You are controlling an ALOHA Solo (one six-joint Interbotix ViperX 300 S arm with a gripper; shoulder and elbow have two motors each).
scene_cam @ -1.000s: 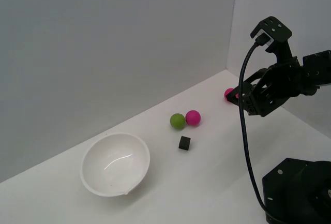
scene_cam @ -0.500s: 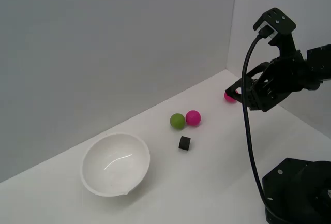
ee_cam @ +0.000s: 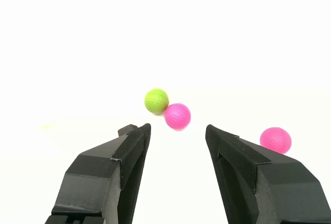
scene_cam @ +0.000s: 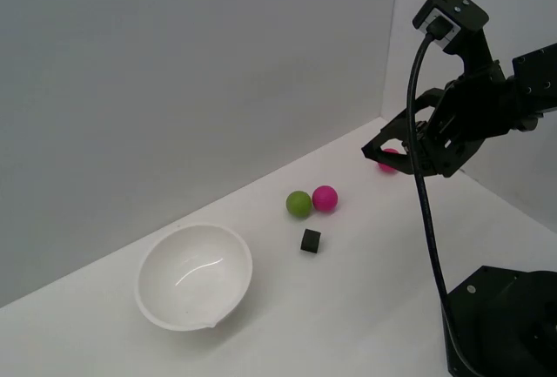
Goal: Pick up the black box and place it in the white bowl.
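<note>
Jaws (scene_cam: 380,152) gape (empty) near far pink ball.

One white bowl (scene_cam: 194,277); one black box (scene_cam: 311,240); one green ball (scene_cam: 298,204); two pink balls (scene_cam: 325,198) (scene_cam: 388,161); one gripper (scene_cam: 383,152).

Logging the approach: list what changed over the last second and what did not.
The gripper moved toward the exterior view's left and slightly up, now open and holding nothing, partly covering the far pink ball. The black box, white bowl, green ball and near pink ball stayed put.
</note>
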